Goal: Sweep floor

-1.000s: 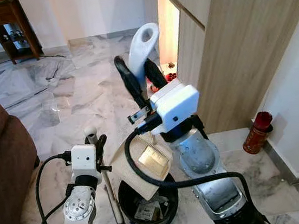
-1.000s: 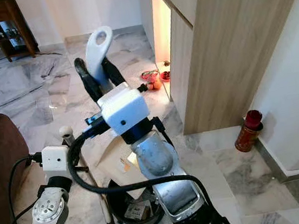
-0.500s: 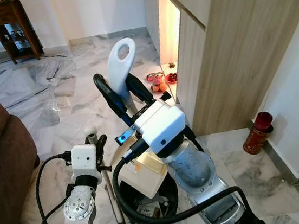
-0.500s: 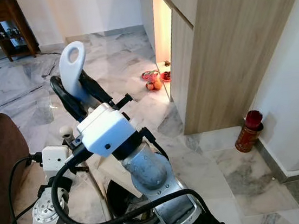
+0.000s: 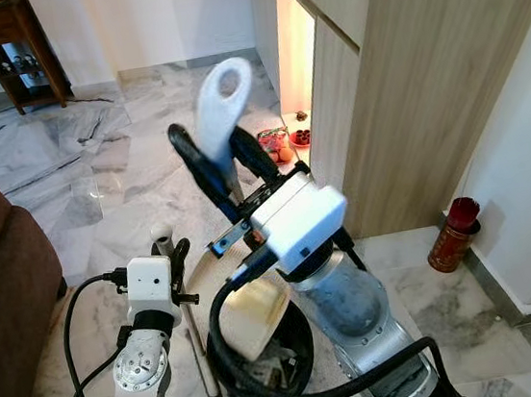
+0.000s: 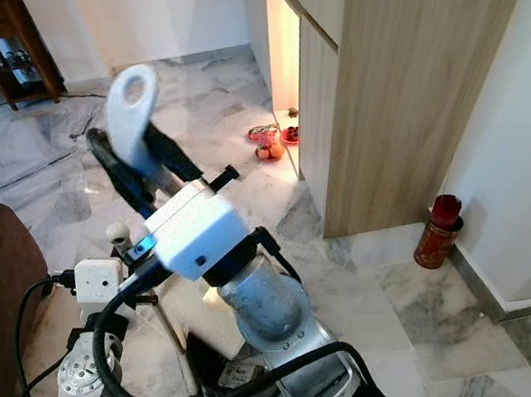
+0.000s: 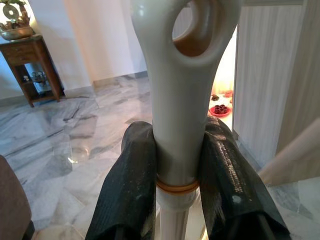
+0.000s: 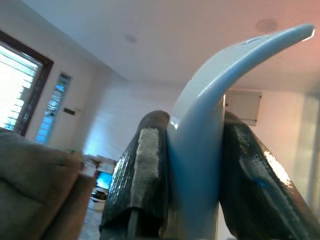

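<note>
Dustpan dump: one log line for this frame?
right gripper: shut on dustpan handle | dustpan tipped over bin | left gripper: shut on broom

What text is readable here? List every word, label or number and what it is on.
None can be read.
The red cylindrical canister by the wall bears no legible label.
The scraps in the black round bin are too blurred to read.
</note>
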Controlling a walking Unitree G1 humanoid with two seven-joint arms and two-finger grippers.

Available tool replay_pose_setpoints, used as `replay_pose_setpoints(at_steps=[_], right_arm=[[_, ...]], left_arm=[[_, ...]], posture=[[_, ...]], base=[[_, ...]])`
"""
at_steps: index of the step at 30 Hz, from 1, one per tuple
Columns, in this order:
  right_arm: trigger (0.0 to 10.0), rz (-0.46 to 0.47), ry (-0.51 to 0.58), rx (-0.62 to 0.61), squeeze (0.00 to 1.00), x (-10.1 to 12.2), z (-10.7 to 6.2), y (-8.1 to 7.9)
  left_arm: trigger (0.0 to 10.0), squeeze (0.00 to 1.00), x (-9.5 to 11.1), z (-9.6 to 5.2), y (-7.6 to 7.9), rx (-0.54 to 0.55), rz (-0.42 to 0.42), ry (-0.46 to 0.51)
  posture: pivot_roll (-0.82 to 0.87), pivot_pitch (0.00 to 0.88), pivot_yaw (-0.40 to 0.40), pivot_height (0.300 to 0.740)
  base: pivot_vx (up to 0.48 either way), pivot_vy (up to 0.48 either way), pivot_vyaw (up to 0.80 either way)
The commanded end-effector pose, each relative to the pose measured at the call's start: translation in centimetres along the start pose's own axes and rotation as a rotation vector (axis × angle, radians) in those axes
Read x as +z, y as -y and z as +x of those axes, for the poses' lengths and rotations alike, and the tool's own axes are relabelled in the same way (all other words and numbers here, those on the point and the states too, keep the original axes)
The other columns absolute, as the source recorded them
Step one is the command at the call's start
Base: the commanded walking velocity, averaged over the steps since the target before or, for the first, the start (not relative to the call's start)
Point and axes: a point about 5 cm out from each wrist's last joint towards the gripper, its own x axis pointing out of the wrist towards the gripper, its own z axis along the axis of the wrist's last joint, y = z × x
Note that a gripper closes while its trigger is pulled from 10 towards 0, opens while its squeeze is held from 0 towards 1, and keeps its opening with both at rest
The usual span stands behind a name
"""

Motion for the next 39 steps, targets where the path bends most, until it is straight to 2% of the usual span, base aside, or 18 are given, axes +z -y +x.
replay_pose_setpoints(at_steps=[1,13,16,19,24,25,27,30,33,34,36,39], right_arm=[[10.0,-0.033,0.079,0.001,0.0,1.5,0.4,0.2],[10.0,-0.088,0.074,0.018,0.0,1.3,0.3,0.1],[10.0,-0.124,0.07,0.01,0.0,1.2,0.3,0.3],[10.0,-0.192,0.053,-0.034,0.0,0.9,0.4,1.2],[10.0,-0.297,0.021,-0.107,0.0,0.3,0.2,3.8],[10.0,-0.297,0.021,-0.107,0.0,0.3,0.2,3.8],[10.0,-0.368,-0.024,-0.175,0.0,-0.3,-0.4,6.3],[10.0,-0.396,-0.051,-0.227,0.0,-0.6,-0.8,7.6],[10.0,-0.474,-0.107,-0.294,0.0,-1.2,-1.8,9.7],[10.0,-0.474,-0.107,-0.294,0.0,-1.2,-1.8,9.7],[10.0,-0.5,-0.172,-0.35,0.0,-2.0,-3.2,11.2],[10.0,-0.478,-0.286,-0.486,0.0,-3.8,-5.9,13.2]], left_arm=[[10.0,0.0,1.0,0.3,-0.1,0.001,0.014,0.057],[10.0,0.0,1.0,0.3,-0.1,-0.002,0.015,0.056],[10.0,0.0,1.0,0.3,-0.1,-0.002,0.015,0.055],[10.0,0.0,1.0,0.3,0.0,-0.004,0.016,0.055],[10.0,0.0,0.9,0.3,0.0,-0.007,0.014,0.053],[10.0,0.0,0.9,0.3,0.0,-0.007,0.014,0.053],[10.0,0.0,0.9,0.3,0.0,-0.01,0.013,0.05],[10.0,0.0,0.9,0.2,0.0,-0.011,0.013,0.05],[10.0,0.0,0.9,0.2,0.0,-0.011,0.013,0.049],[10.0,0.0,0.9,0.2,0.0,-0.011,0.013,0.049],[10.0,0.0,0.8,0.0,-0.1,-0.011,0.014,0.047],[10.0,0.0,0.8,-0.2,-0.2,-0.011,0.015,0.045]], posture=[[0.14,0.023,0.015,0.74],[0.14,0.022,0.013,0.74],[0.14,0.023,0.013,0.74],[0.14,0.023,0.013,0.74],[0.14,0.023,0.014,0.74],[0.14,0.023,0.014,0.74],[0.13,0.024,0.016,0.74],[0.13,0.025,0.017,0.74],[0.13,0.027,0.017,0.74],[0.13,0.027,0.017,0.74],[0.13,0.027,0.018,0.74],[0.13,0.026,0.018,0.74]], base=[[0.0,0.0,0.0],[0.0,0.0,0.0],[0.0,0.0,0.0],[0.0,0.0,0.0],[0.0,0.0,0.0],[0.0,0.0,0.0],[0.0,0.0,0.0],[0.0,0.0,0.0],[0.0,0.0,0.0],[0.0,0.0,0.0],[0.0,0.0,0.0],[0.0,0.0,0.0]])
